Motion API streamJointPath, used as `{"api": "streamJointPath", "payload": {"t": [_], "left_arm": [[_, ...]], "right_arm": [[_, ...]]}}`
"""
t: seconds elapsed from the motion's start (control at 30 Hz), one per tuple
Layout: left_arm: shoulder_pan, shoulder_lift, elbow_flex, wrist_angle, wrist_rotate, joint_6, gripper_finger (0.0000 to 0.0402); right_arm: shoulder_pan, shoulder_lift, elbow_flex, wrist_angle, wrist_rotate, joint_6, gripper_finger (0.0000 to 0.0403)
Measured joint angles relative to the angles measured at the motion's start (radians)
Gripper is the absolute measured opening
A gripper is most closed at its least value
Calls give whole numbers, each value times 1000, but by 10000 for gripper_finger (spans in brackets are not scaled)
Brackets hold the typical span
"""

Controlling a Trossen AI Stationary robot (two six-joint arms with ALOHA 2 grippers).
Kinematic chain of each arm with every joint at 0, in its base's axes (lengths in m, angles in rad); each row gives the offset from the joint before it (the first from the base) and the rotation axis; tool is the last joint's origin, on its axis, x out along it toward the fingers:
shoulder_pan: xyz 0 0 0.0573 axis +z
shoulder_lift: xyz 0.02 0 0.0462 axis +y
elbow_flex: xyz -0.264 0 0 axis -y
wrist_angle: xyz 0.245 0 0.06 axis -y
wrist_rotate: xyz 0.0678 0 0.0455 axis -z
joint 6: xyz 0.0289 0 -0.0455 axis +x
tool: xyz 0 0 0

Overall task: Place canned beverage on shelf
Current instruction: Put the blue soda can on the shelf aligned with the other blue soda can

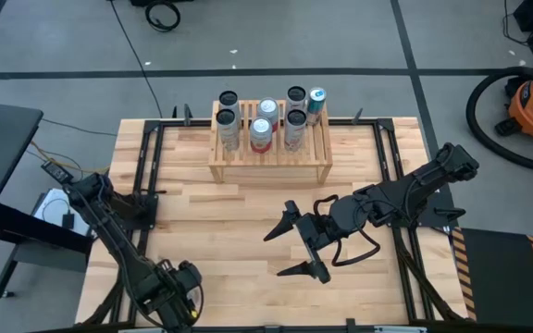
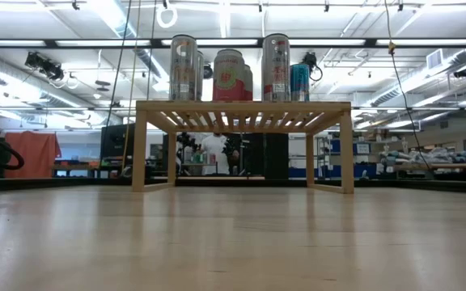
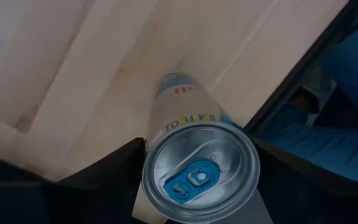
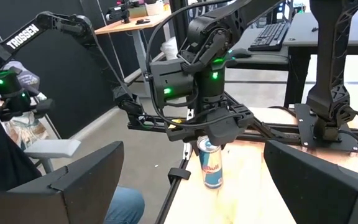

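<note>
At the table's near left corner my left gripper (image 4: 211, 138) is clamped on a slim silver-and-blue beverage can (image 3: 194, 158) — it stands upright on the light wooden tabletop (image 1: 229, 231), a finger on either side. Nearer the middle, my right gripper (image 1: 296, 242) hangs over bare boards with its 2 fingers spread wide, holding nothing. At the far edge sits the low shelf of pale slatted wood (image 1: 268, 163) — I count 7 upright cans (image 2: 229, 74) on it.

Left claw (image 4: 211, 144) clamped; right claw (image 1: 297, 242) spread wide.
</note>
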Motion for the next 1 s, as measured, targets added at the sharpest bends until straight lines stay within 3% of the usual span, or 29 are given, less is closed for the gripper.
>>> {"api": "streamJointPath", "payload": {"t": [0.43,1.0], "left_arm": [[10,69,0,29,91,72,286],[17,70,0,26,54,126,285]], "right_arm": [[0,0,0,-2,0,-5,398],[0,0,0,-3,-8,-8,398]]}}
